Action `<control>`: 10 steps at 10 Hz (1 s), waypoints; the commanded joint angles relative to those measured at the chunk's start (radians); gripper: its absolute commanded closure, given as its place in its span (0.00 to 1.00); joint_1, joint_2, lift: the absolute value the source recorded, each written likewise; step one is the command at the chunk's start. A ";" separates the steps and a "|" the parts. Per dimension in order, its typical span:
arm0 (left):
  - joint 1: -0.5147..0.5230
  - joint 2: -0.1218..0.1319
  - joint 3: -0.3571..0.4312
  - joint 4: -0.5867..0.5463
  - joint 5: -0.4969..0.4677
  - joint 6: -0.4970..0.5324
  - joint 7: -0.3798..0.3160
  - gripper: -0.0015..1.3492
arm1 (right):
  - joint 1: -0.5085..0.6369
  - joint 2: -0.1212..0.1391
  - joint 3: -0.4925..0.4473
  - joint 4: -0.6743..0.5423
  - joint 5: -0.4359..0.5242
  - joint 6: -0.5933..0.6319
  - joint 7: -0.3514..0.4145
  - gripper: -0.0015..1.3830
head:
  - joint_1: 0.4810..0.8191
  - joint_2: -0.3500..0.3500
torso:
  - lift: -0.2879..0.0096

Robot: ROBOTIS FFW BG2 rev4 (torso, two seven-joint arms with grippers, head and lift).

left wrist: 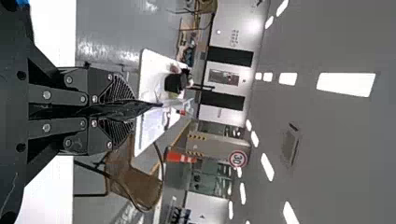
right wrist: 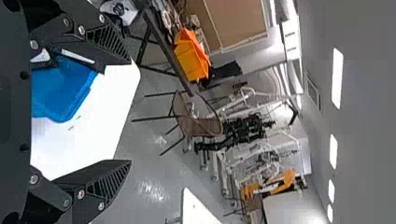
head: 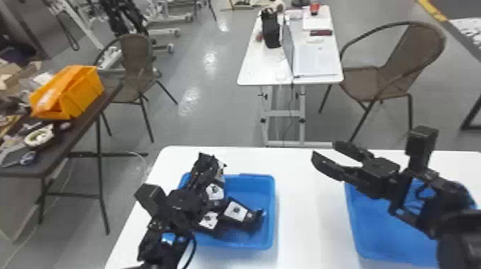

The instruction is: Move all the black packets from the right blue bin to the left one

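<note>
packets (head: 247, 222) in left bin (head: 256, 189) | right bin (head: 375, 229) apart | both on table (head: 311, 214)

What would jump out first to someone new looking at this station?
Probably the left blue bin on the white table, with black packets bearing white labels inside. Next, the left gripper over that bin, shut on a thin black packet, and the right gripper, open near the right blue bin. A bright orange bin stands out on the dark side table at left.
</note>
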 commanded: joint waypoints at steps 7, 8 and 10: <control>0.103 -0.003 -0.019 -0.136 0.037 -0.147 0.081 0.11 | 0.264 -0.009 -0.165 -0.271 0.092 -0.073 -0.150 0.22 | 0.63 0.64 | 0.97; 0.164 -0.003 -0.011 -0.190 0.031 -0.173 0.121 0.11 | 0.325 0.008 -0.177 -0.337 0.127 -0.077 -0.183 0.22 | 0.63 0.63 | 0.97; 0.339 -0.003 0.047 -0.311 -0.073 -0.162 0.129 0.11 | 0.457 0.047 -0.217 -0.405 0.137 -0.080 -0.189 0.22 | 0.63 0.66 | 0.97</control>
